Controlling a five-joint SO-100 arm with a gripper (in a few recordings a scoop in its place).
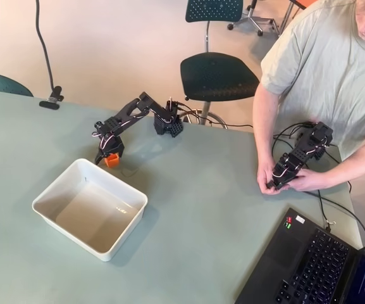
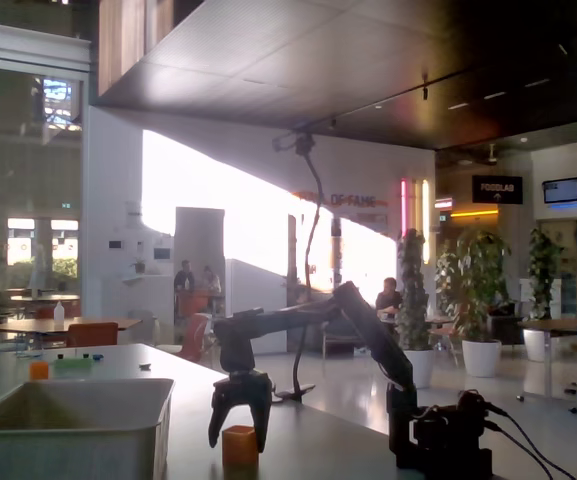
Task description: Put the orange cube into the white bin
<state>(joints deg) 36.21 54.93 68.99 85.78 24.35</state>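
gripper fingers apart, straddling orange cube on table, just beside white bin

A big hall with bright windows – a dark ceiling, potted plants, and dark green chairs.

A: Where does the cube sit?
B: On the table, just outside the bin's far rim in the overhead view, between the fingers of the claw.
A: And the laptop?
B: Lower right corner, well apart from the bin.
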